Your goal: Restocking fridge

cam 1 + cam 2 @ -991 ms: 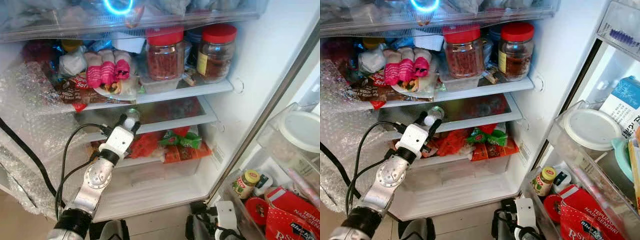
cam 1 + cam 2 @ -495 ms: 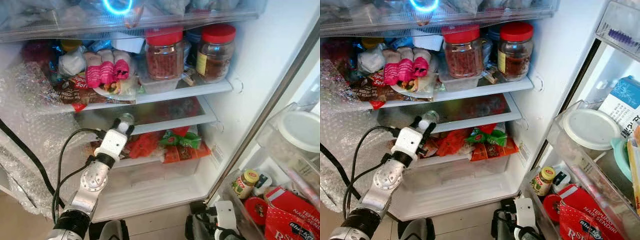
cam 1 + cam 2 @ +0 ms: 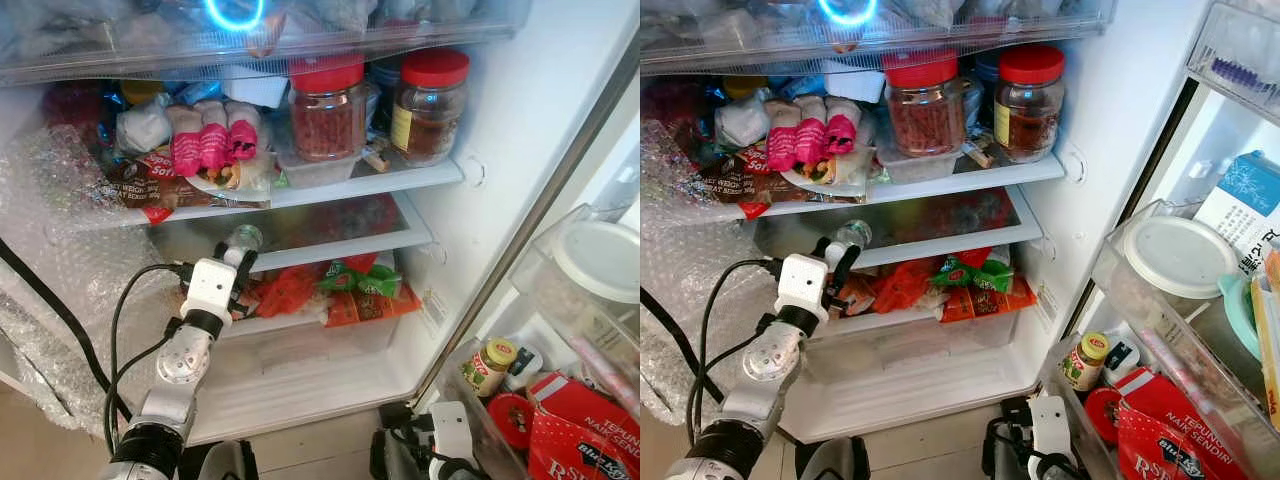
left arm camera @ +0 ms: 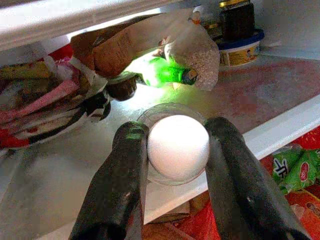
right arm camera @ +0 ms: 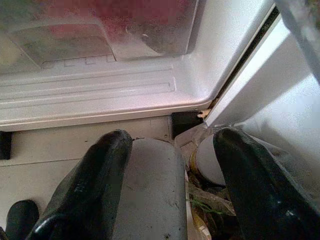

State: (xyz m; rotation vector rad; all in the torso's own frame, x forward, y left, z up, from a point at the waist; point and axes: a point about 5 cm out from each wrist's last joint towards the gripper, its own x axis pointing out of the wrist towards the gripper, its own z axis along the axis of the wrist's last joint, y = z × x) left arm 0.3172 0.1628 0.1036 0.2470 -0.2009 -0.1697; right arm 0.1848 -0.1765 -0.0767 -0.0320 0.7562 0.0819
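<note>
My left gripper (image 3: pixel 238 250) is shut on a small clear bottle with a white cap (image 3: pixel 246 238). It holds the bottle at the front edge of the fridge's middle glass shelf (image 3: pixel 345 247), towards its left end. In the left wrist view the round white cap (image 4: pixel 177 146) sits tight between both black fingers (image 4: pixel 122 175), just over the shelf lip. My right gripper (image 5: pixel 170 175) hangs low by the fridge's bottom corner (image 3: pixel 435 440), fingers apart, holding nothing.
Two red-lidded jars (image 3: pixel 328 105) and pink-wrapped packs (image 3: pixel 215 145) crowd the upper shelf. Red and green packets (image 3: pixel 345 288) lie below the middle shelf, above a clear drawer (image 3: pixel 310 345). Bubble wrap (image 3: pixel 70 230) lines the left wall. Door bins (image 3: pixel 590 300) stand right. A green bottle (image 4: pixel 165 75) lies deeper on the shelf.
My left arm has slid to the left along the shelf's front edge, carrying the bottle with it. The right arm has stayed where it was.
</note>
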